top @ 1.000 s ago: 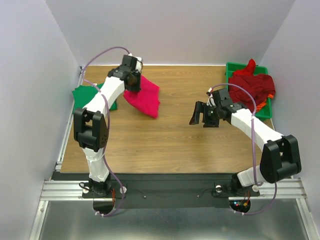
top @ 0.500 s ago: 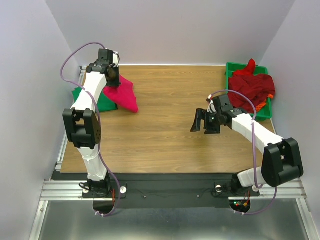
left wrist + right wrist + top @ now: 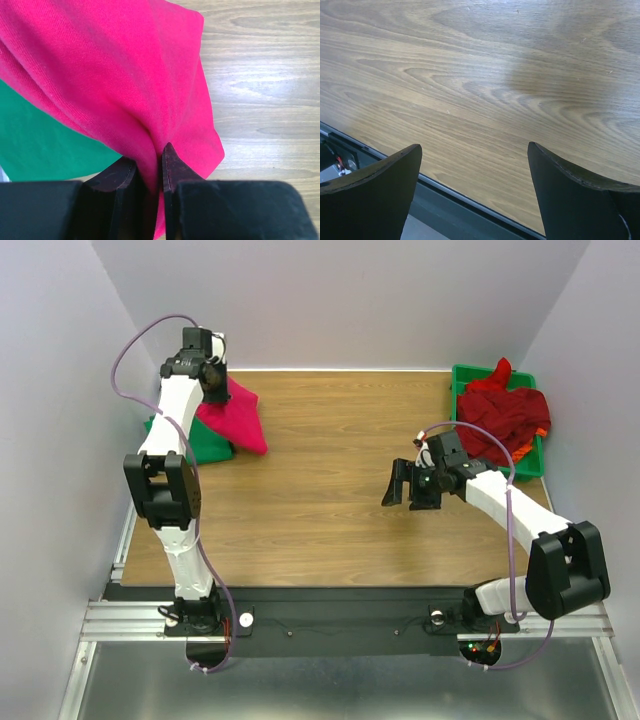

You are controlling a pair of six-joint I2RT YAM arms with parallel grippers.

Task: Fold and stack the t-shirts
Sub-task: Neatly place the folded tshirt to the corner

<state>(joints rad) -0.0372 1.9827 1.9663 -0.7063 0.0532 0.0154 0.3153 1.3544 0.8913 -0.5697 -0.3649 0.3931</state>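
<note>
My left gripper (image 3: 208, 380) is shut on the folded pink-red t-shirt (image 3: 236, 418) and holds it over the green t-shirt (image 3: 208, 445), which lies folded at the table's far left. In the left wrist view the pink-red t-shirt (image 3: 115, 80) is pinched between my fingers, and the green t-shirt (image 3: 35, 145) shows beneath it. My right gripper (image 3: 403, 483) is open and empty above the middle-right of the table. A heap of dark red t-shirts (image 3: 505, 412) with a bit of orange cloth (image 3: 541, 431) lies in the green tray (image 3: 463, 375).
The green tray stands at the far right corner. White walls close in the table on the left, back and right. The right wrist view shows bare wood (image 3: 485, 80) and the table's metal front edge (image 3: 450, 192).
My left gripper has carried the pink-red t-shirt leftward from the table's left-middle to over the green t-shirt. The right arm has barely moved.
</note>
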